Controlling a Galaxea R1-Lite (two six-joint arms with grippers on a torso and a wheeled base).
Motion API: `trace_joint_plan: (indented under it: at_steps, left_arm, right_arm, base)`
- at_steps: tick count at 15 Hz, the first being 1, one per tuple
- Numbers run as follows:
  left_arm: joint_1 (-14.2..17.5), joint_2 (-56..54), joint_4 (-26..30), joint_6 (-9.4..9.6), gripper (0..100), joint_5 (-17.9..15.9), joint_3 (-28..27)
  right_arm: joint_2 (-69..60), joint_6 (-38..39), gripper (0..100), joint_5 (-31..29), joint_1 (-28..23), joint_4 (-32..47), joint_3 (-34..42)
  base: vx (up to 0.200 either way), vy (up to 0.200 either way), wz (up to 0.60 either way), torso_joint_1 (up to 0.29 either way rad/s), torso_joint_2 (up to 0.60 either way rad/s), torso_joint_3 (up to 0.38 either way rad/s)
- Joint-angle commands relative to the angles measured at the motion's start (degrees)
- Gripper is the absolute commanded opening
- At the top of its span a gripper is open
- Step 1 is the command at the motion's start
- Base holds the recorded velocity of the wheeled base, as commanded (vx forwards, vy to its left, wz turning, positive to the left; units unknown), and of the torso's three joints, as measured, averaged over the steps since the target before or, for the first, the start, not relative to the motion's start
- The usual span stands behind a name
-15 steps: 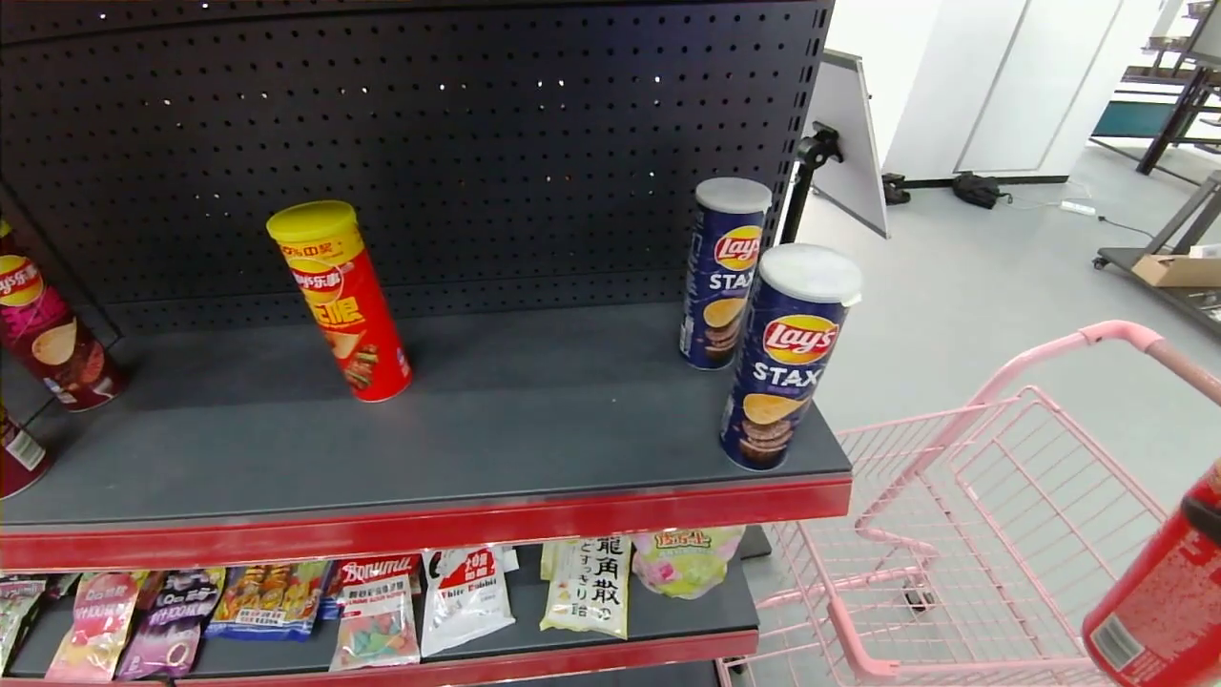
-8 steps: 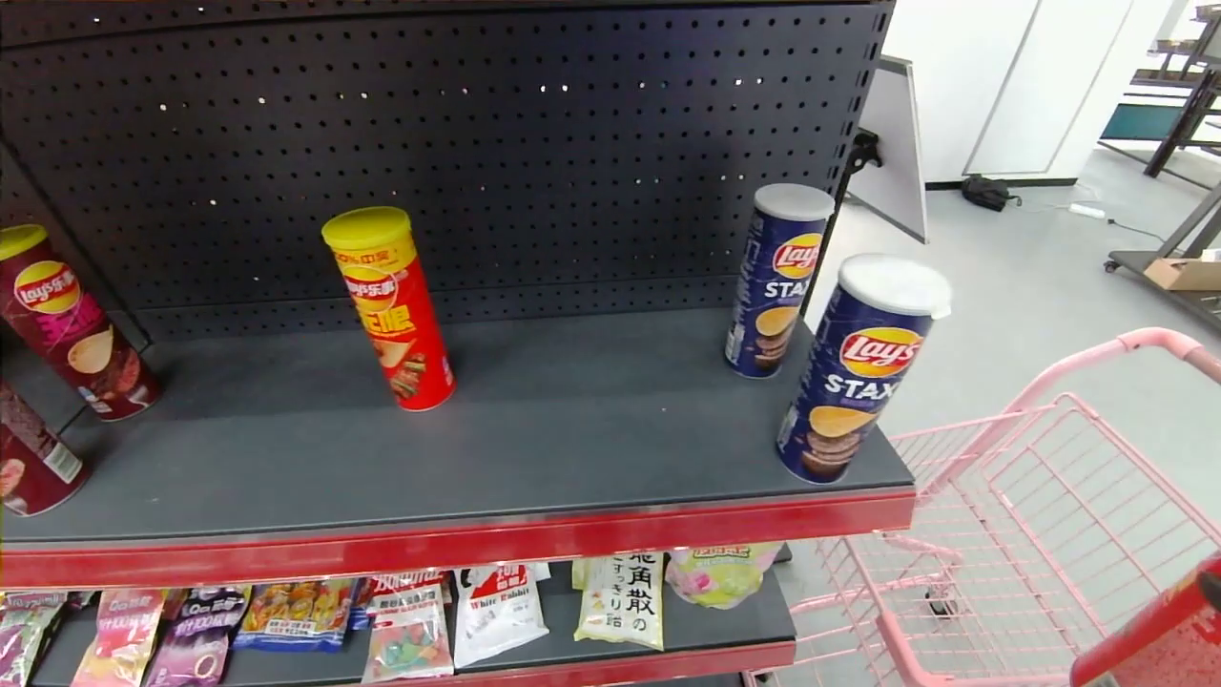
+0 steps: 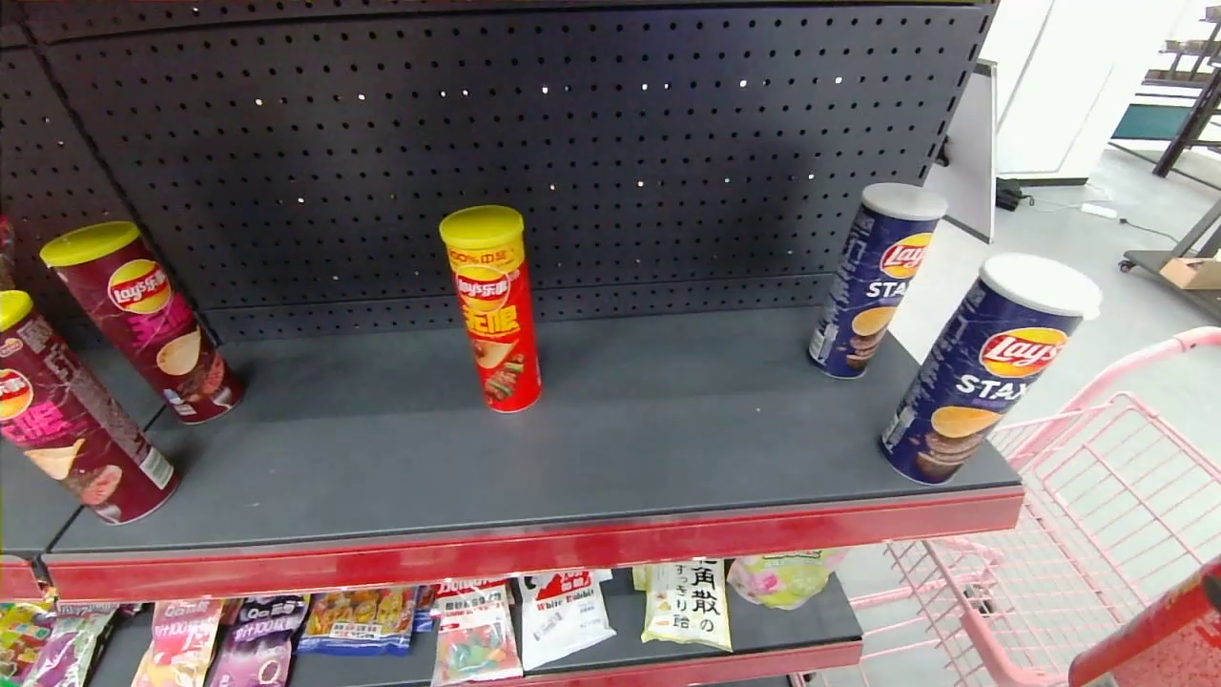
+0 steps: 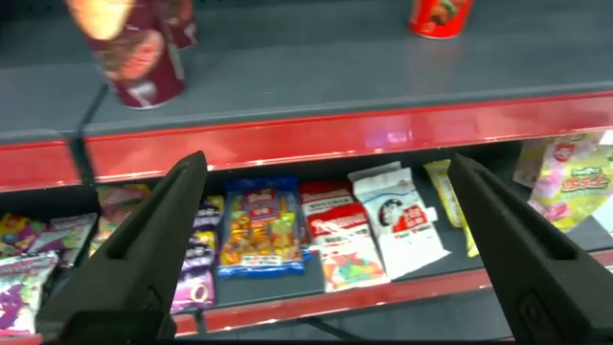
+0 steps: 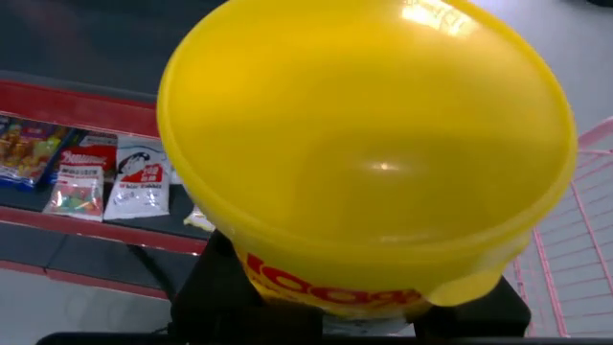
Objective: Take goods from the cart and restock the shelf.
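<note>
Right gripper point(image 5: 350, 311) clamped round the red can point(image 5: 364, 163), presumably to stand it upright on the shelf point(image 3: 668, 429) (left gripper point(image 4: 326, 163) spread, empty).

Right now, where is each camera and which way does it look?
Head: up high, looking down at the shelf and pink cart; the held red can shows at the corner.
Left wrist: on the left arm, facing the snack bags; its open fingers frame them.
Right wrist: on the right arm, facing that can's yellow lid.
Shared: head and left wrist both see the snack bags.
</note>
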Motion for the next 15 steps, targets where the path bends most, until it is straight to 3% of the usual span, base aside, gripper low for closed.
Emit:
trace_joint_plan:
  at_steps: [1,6,10,15]
  left_arm:
    - [0.0,0.0,0.1,0.0,100,0.0,0.0]
    - [0.0,0.0,0.0,0.0,100,0.0,0.0]
    - [0.0,0.0,0.0,0.18,100,0.0,0.0]
    - [0.0,0.0,0.0,0.18,100,0.0,0.0]
  right_arm:
    - [1.1,0.0,0,0.8,0.4,-0.2,-1.3]
    - [7.1,0.1,0,7.6,2.3,-0.1,-6.8]
    - [7.5,0.0,0,8.8,2.3,0.0,-6.3]
    - [8.0,0.0,0,8.9,2.3,0.0,-6.3]
  base:
    - [0.0,0.2,0.0,0.007,0.0,0.007]
    - [0.0,0.2,0.0,0.001,0.0,0.001]
    - [0.0,0.0,0.0,0.0,0.0,0.0]
    - [0.2,0.0,0.0,-0.003,0.0,0.005]
